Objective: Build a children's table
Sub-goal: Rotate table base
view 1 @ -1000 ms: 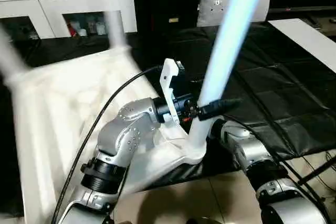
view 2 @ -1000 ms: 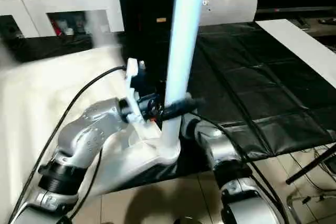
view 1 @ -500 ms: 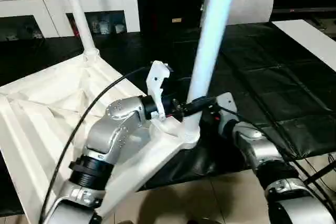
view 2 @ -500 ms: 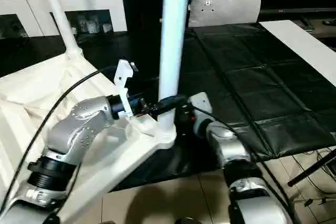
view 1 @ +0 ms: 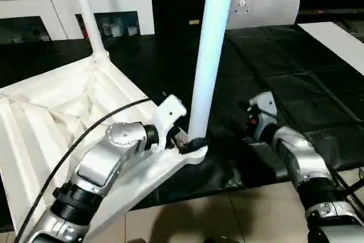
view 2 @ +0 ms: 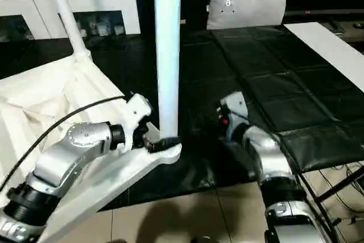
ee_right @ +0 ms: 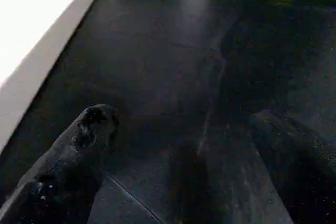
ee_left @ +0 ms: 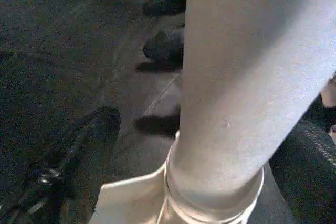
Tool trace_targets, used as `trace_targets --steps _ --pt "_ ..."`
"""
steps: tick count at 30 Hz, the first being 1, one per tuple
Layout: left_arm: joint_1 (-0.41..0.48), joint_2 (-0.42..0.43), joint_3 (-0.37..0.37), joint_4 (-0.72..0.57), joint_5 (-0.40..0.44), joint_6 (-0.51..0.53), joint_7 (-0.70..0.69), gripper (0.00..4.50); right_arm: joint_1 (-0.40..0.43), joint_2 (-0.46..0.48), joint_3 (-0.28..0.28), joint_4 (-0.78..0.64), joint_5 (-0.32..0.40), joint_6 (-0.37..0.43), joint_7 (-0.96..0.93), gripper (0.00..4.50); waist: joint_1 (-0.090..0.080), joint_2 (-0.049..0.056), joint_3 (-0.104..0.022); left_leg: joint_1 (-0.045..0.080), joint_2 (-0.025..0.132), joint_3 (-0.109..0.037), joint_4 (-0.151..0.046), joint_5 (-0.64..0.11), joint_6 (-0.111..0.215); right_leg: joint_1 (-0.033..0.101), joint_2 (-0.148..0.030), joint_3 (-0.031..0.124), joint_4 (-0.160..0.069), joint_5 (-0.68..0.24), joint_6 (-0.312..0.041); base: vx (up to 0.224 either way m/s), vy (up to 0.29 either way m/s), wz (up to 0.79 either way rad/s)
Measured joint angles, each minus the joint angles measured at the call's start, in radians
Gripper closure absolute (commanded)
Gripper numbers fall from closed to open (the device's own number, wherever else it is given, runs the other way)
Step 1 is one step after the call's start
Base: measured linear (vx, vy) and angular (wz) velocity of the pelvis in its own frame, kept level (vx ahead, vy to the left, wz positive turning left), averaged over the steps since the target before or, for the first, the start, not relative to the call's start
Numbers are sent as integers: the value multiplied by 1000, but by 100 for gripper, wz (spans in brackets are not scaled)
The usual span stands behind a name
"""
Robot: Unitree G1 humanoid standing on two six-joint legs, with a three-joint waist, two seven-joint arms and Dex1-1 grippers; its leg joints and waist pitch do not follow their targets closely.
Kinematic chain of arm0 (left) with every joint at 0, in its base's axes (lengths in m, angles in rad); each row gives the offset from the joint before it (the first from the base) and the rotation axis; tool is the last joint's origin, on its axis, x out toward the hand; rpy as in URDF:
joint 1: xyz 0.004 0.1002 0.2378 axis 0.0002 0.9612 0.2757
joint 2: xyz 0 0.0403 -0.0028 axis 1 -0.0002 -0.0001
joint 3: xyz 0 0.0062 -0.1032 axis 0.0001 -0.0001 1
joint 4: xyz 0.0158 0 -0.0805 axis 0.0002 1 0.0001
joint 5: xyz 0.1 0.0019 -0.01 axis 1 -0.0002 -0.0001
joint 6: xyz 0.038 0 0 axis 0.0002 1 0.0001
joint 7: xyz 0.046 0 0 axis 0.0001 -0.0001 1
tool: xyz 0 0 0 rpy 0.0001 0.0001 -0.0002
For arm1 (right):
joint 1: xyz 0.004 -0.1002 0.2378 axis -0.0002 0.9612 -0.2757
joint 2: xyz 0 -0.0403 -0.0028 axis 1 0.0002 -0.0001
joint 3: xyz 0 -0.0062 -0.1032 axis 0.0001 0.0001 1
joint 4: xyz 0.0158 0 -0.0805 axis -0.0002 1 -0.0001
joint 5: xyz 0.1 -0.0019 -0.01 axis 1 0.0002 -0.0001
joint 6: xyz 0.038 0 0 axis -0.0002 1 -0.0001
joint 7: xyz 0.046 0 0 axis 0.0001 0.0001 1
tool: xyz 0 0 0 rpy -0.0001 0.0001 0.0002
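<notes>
The children's table lies upside down at the left, its ribbed white top (view 1: 51, 118) resting on the black mat. One white leg (view 1: 209, 55) stands upright in the near corner socket (view 1: 193, 155). A second leg (view 1: 86, 12) rises from the far corner. My left gripper (ee_left: 205, 135) is open around the base of the near leg, with one finger (ee_left: 84, 145) a gap away from it and the other (ee_left: 310, 166) close beside it. My right gripper (ee_right: 178, 119) is open over the mat, right of that leg and apart from it, with nothing between its fingers.
A black padded mat (view 1: 296, 66) covers a raised table top ahead, with floor tiles (view 1: 227, 220) below its near edge. A white cabinet (view 1: 34, 4) stands at the back left, a grey cushion (view 1: 267, 4) at the back, and a white board (view 1: 335, 38) at the right.
The near leg has swung from leaning right to upright. My right gripper has left the leg's base and drawn back to the right. The left gripper stays at the leg.
</notes>
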Motion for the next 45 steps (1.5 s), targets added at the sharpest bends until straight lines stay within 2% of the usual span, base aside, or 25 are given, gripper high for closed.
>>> trace_targets --steps 3,6,11,13,16,21,25,29,30,32,34,42,44,45 --pt "9 23 2 -58 -2 56 3 3 12 -16 21 -57 4 18 52 0 0 0 0 0 0 0 0 0 0 0 0 0 0 0 0 0 0 0" --pt "36 74 4 -135 -11 98 0 3 47 -39 33 -163 49 67 133 0 0 0 0 0 1 0 0 0 0 0 1 0 0 0 0 0 0 0" --pt "93 106 45 -179 -37 95 -30 3 66 -67 58 -307 139 146 261 0 3 1 1 1 1 -1 0 0 0 1 1 0 0 0 0 0 0 0" --pt "94 129 56 -189 -54 93 -57 3 68 -89 57 -349 172 169 305 0 5 1 1 5 1 -1 0 0 0 1 1 0 0 0 0 0 0 0" --pt "103 166 79 -188 -67 82 -89 3 100 -137 55 -443 250 252 394 0 11 3 0 6 1 -2 0 0 0 3 2 -1 -3 0 1 0 0 0" --pt "131 211 81 -185 -71 57 -134 3 150 -189 61 -562 317 341 479 0 11 6 -1 5 0 -2 0 0 0 3 2 0 -4 0 1 0 0 0" --pt "135 232 81 -177 -69 56 -150 3 158 -191 81 -590 319 347 483 0 9 7 -1 7 1 -2 0 0 0 4 2 -1 -3 0 1 0 0 0" --pt "135 249 80 -177 -66 56 -152 3 154 -137 115 -592 316 351 459 0 5 7 -1 10 1 -4 0 0 0 7 2 -2 -4 0 1 0 0 0" --pt "136 250 80 -178 -65 56 -153 0 152 -127 124 -591 311 352 453 18 5 7 -1 10 1 -4 0 0 0 7 2 -2 -4 0 1 0 0 0" --pt "135 254 79 -178 -60 56 -153 0 134 -102 144 -578 293 352 428 18 3 7 -1 9 0 -4 0 0 0 7 2 -2 -4 0 1 0 0 0" --pt "135 259 75 -179 -51 56 -154 0 125 -90 148 -573 283 360 415 46 4 7 -1 9 0 -5 0 0 0 8 2 -2 -5 -1 1 0 0 0" --pt "130 296 13 -175 12 62 -150 0 101 -42 185 -540 279 367 403 96 4 7 -1 9 0 -5 0 0 0 8 2 -2 -4 -1 1 0 0 0" --pt "118 287 4 -156 31 64 -132 0 100 -33 201 -539 272 367 405 134 4 7 -1 9 0 -5 0 0 0 8 2 -2 -4 -1 1 0 0 0" --pt "113 283 3 -145 39 66 -122 0 100 -28 207 -539 272 367 407 134 4 7 -1 10 0 -5 0 0 0 8 2 -2 -4 -1 1 0 0 0"
